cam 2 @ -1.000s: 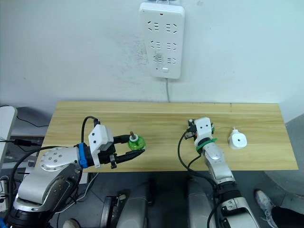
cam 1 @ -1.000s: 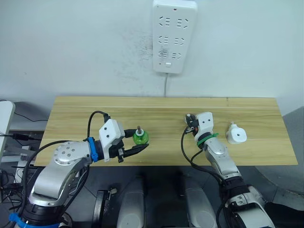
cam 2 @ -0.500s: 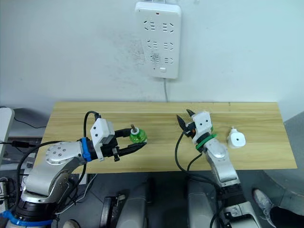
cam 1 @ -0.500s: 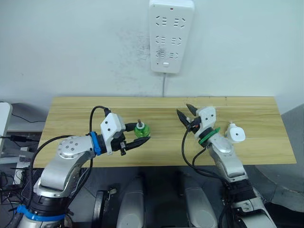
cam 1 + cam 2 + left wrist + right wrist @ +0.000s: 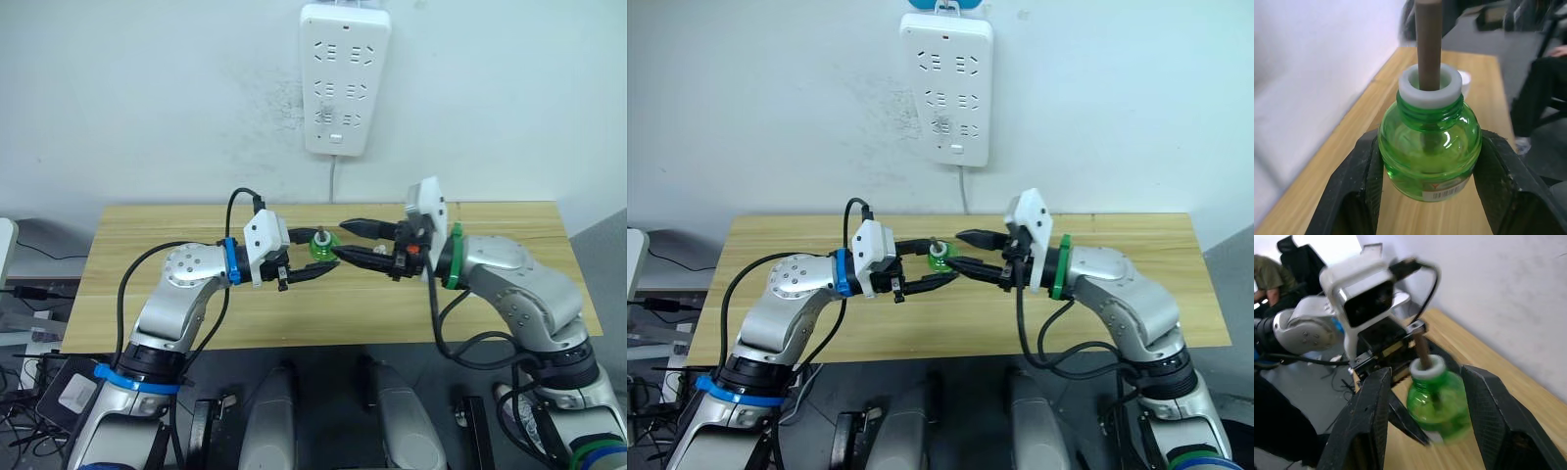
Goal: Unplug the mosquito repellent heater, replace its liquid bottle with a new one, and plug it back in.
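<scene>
Left wrist view, left hand [image 5: 1427, 196] clamping green bottle [image 5: 1429, 154], right hand [image 5: 1425, 426] wide, heater partly hidden.

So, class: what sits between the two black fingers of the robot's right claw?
The green bottle with its white collar and brown wick, held by the left claw. The right claw's open fingers flank it without touching, as the right wrist view shows.

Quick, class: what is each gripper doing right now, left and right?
Left gripper: shut on the green bottle.
Right gripper: open, fingers either side of the bottle, not yet gripping.
</scene>
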Available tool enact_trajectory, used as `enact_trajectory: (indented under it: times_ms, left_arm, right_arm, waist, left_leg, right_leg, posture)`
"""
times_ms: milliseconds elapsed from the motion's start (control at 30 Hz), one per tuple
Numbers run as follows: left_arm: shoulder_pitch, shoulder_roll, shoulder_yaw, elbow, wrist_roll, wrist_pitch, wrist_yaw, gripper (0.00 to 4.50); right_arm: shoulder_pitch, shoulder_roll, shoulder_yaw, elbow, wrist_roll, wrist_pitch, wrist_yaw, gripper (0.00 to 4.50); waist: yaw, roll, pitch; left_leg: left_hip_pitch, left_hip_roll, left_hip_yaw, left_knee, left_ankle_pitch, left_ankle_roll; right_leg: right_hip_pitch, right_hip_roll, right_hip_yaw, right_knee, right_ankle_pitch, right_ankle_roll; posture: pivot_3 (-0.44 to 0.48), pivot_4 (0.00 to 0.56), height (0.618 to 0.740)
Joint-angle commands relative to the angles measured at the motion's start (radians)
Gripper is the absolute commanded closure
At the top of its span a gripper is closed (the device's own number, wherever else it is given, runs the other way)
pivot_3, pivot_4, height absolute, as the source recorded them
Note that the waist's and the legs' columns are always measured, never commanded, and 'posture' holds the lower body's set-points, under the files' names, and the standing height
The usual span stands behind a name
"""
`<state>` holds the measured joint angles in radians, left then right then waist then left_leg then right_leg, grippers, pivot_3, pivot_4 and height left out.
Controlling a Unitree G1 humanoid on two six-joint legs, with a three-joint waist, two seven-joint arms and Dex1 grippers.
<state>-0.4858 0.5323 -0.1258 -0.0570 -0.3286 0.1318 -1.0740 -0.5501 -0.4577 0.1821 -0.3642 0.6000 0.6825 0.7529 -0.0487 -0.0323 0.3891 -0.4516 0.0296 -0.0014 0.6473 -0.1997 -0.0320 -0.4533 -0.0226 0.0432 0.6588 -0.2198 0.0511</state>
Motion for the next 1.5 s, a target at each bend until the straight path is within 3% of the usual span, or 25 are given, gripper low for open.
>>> enact_trajectory:
  times_ms: [33,267,467,600,633,833,967,1067,1267,1467,1500]
  left_arm:
    - [-0.018,-0.012,-0.008,-0.015,-0.001,-0.012,-0.007,2.28]
    - [-0.039,-0.023,-0.013,-0.03,-0.002,0.014,-0.007,2.28]
    - [-0.039,-0.031,-0.011,-0.044,-0.01,0.037,-0.006,2.28]
    - [-0.033,-0.049,0.006,-0.063,-0.032,0.085,0.021,2.28]
    - [-0.028,-0.054,0.012,-0.068,-0.033,0.088,0.031,1.93]
    - [0.054,-0.138,0.036,-0.148,0.0,0.074,0.195,0.01]
    - [0.085,-0.243,0.02,-0.214,0.051,0.053,0.352,0.0]
    - [0.083,-0.3,-0.01,-0.23,0.1,0.007,0.422,0.0]
    - [0.041,-0.381,-0.054,-0.174,0.194,-0.095,0.524,0.0]
    - [0.013,-0.428,-0.056,-0.134,0.222,-0.128,0.587,0.0]
    - [0.011,-0.434,-0.055,-0.131,0.223,-0.128,0.595,0.19]
  right_arm:
    - [-0.021,0.019,0.016,-0.004,-0.027,-0.015,-0.005,2.18]
    - [-0.033,0.046,0.032,0.025,-0.077,-0.023,-0.008,2.18]
    - [-0.032,0.049,0.048,0.037,-0.131,-0.066,0.01,3.66]
    - [-0.009,0.038,0.024,0.027,-0.133,-0.084,0.023,3.66]
    - [-0.006,0.053,-0.009,0.022,-0.1,-0.055,0.001,3.66]
    - [-0.021,0.161,-0.315,0.042,0.18,0.214,-0.248,3.66]
    - [-0.072,0.237,-0.545,0.1,0.526,0.411,-0.536,3.66]
    - [-0.1,0.265,-0.617,0.137,0.752,0.435,-0.754,3.66]
    - [-0.102,0.256,-0.586,0.135,0.993,0.371,-0.995,3.66]
    - [-0.092,0.221,-0.527,0.113,1.108,0.3,-1.094,3.66]
    - [-0.091,0.215,-0.519,0.11,1.123,0.287,-1.105,3.66]
  waist:
    - [-0.003,0.0,-0.004]
    - [-0.004,-0.003,-0.017]
    - [-0.005,-0.003,-0.019]
    - [-0.005,-0.004,-0.021]
    - [-0.005,-0.005,-0.022]
    - [-0.005,-0.005,-0.031]
    - [-0.005,-0.005,-0.037]
    - [-0.006,-0.005,-0.042]
    - [-0.01,-0.004,-0.045]
    - [-0.012,-0.004,-0.046]
    - [-0.012,-0.004,-0.046]
  left_leg:
    - [0.0,0.0,0.0,0.0,0.0,0.0]
    - [-0.001,0.0,-0.001,0.001,0.0,0.0]
    - [-0.001,0.0,-0.001,0.001,0.0,0.0]
    - [-0.001,-0.001,-0.001,0.001,0.0,0.0]
    - [-0.001,0.0,-0.001,0.001,0.0,0.0]
    - [-0.001,0.0,-0.003,0.002,0.0,0.0]
    - [-0.001,0.001,-0.003,0.002,0.0,0.0]
    - [-0.001,-0.001,-0.002,0.003,0.0,0.0]
    - [-0.001,-0.002,-0.001,0.003,0.0,0.001]
    - [-0.001,-0.002,-0.001,0.003,0.0,0.001]
    - [-0.001,-0.002,-0.002,0.003,0.0,0.001]
  right_leg:
    - [0.0,0.0,0.0,0.0,0.002,-0.003]
    - [0.0,0.0,-0.001,0.001,0.003,-0.004]
    - [-0.001,0.0,-0.001,0.003,0.003,-0.004]
    - [-0.001,0.0,-0.001,0.003,0.003,-0.004]
    - [-0.001,0.0,-0.001,0.003,0.003,-0.004]
    - [-0.001,-0.001,-0.002,0.005,0.003,-0.005]
    - [0.0,-0.004,-0.002,0.006,0.004,-0.006]
    - [0.001,-0.004,-0.001,0.006,0.004,-0.006]
    - [0.001,-0.001,-0.001,0.006,0.004,-0.006]
    - [0.001,-0.001,-0.001,0.005,0.004,-0.005]
    - [0.001,-0.001,-0.001,0.006,0.004,-0.005]
  posture:
    - [-0.107,0.285,0.74]
    - [-0.107,0.286,0.74]
    - [-0.107,0.284,0.74]
    - [-0.105,0.28,0.74]
    - [-0.105,0.28,0.74]
    - [-0.111,0.277,0.74]
    - [-0.121,0.274,0.74]
    - [-0.126,0.272,0.74]
    - [-0.129,0.268,0.74]
    - [-0.136,0.264,0.74]
    - [-0.136,0.264,0.74]
